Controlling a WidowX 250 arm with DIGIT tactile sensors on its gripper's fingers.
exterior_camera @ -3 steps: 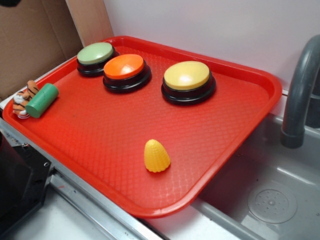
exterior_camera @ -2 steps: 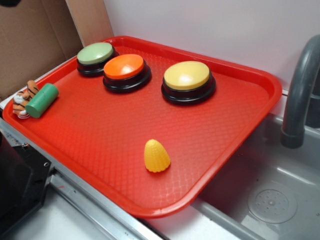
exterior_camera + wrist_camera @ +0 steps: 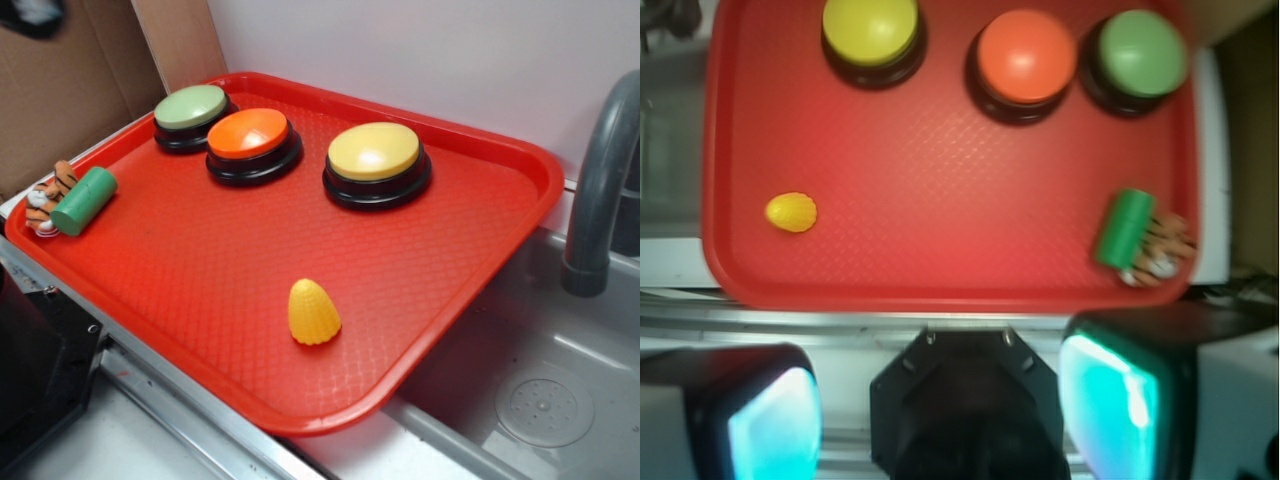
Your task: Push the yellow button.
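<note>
The yellow button (image 3: 375, 152), a matte yellow dome on a black round base, stands at the far right of the red tray (image 3: 200, 260). In the wrist view the yellow button (image 3: 870, 28) is at the top left, far beyond my gripper (image 3: 940, 410). The gripper hangs high above the near side of the tray (image 3: 940, 200), off its edge. Its two fingers (image 3: 770, 420) stand wide apart with nothing between them, so it is open. In the exterior view only a dark piece of the arm (image 3: 35, 12) shows in the top left corner.
An orange button (image 3: 248, 133) and a green button (image 3: 190, 105) stand left of the yellow one. A small yellow corn cone (image 3: 313, 312) lies near the tray's front. A green cylinder (image 3: 84, 200) and tiger toy (image 3: 48, 195) rest at its left rim. Faucet (image 3: 600, 180) and sink (image 3: 540, 400) lie right.
The dark piece of the arm in the top left corner of the exterior view has come a little further into the frame. Nothing on the tray has moved.
</note>
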